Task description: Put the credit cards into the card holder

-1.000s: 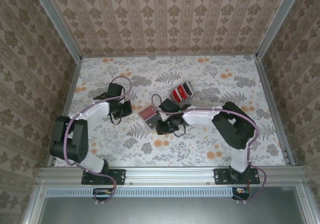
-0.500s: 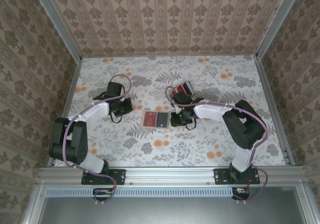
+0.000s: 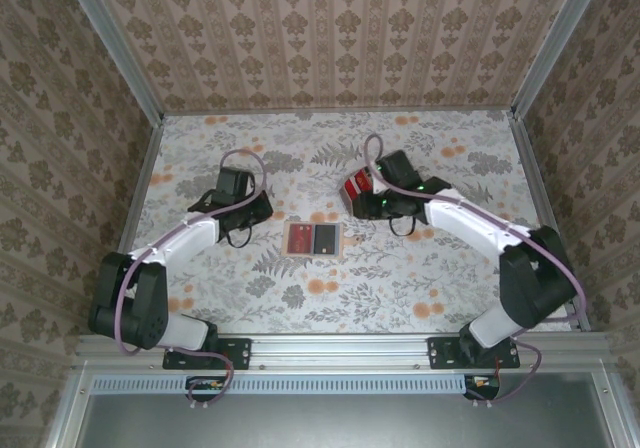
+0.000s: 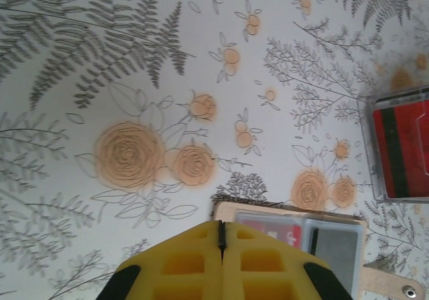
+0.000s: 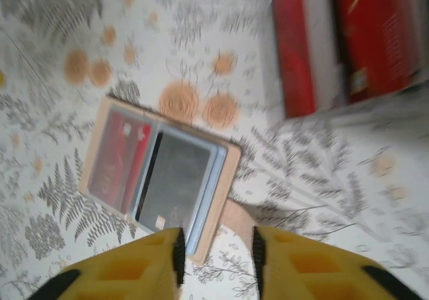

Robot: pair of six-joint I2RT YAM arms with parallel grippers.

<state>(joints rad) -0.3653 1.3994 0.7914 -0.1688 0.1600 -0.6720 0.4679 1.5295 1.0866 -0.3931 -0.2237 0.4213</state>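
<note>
Holder (image 4: 288, 210) open flat, red card (image 3: 299, 238) and dark card (image 3: 326, 238) in it; left gripper (image 4: 221, 230) pressed together, empty; right gripper (image 5: 216, 246) spread, empty.

No legible text is showing in any view. Pale print is running along the red card (image 5: 117, 156) sitting in the card holder (image 5: 222, 173), too blurred to read. Gold marks are showing on the loose credit cards (image 5: 375, 32) in the right wrist view, smeared past reading as well.
</note>
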